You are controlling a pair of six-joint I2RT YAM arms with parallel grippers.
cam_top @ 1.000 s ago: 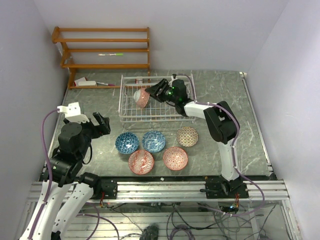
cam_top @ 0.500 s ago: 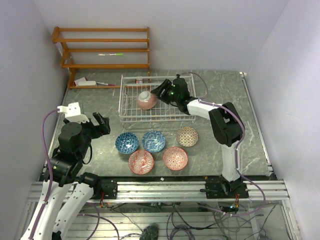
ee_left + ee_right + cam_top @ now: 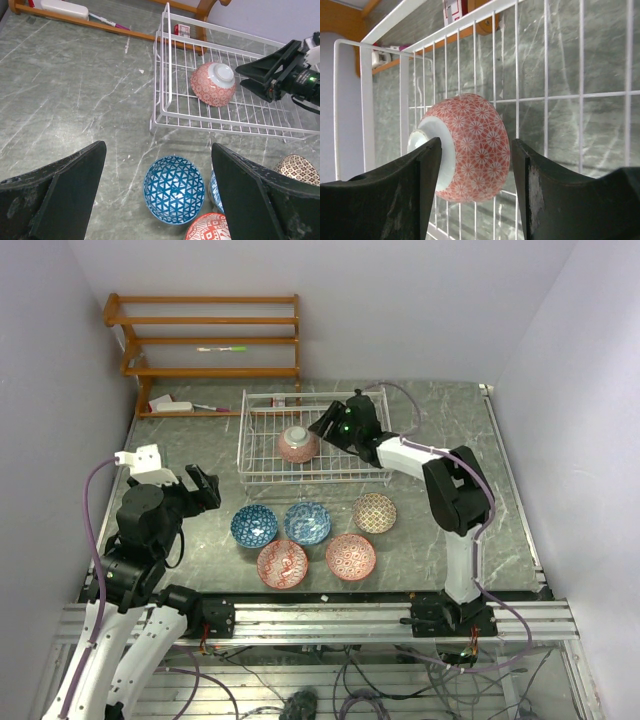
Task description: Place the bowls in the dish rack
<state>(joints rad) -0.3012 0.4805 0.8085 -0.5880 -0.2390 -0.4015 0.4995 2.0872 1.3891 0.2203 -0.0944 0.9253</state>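
Observation:
The white wire dish rack [image 3: 262, 465] stands at the back middle of the table. One bowl [image 3: 298, 443] with a red flower-patterned outside lies upside down in it, foot ring up. My right gripper [image 3: 320, 427] is open just right of that bowl, not touching it. In the right wrist view the bowl [image 3: 475, 145] shows between and beyond my spread fingers [image 3: 407, 185]. Two blue bowls [image 3: 254, 526] [image 3: 307, 522], a tan bowl [image 3: 374, 512] and two red bowls [image 3: 282, 564] [image 3: 350, 556] sit upright on the table before the rack. My left gripper [image 3: 200, 485] is open and empty, left of them.
An orange-brown wooden shelf unit [image 3: 210, 340] stands at the back left against the wall, with small items on its lowest board [image 3: 175, 406]. A small red-and-white box [image 3: 182, 30] lies behind the rack's rim [image 3: 165, 55]. Walls close in on both sides.
The bowl went from tilted on edge in the right gripper to lying upside down on the rack floor. The right gripper opened and drew back to the right. The left arm stayed still.

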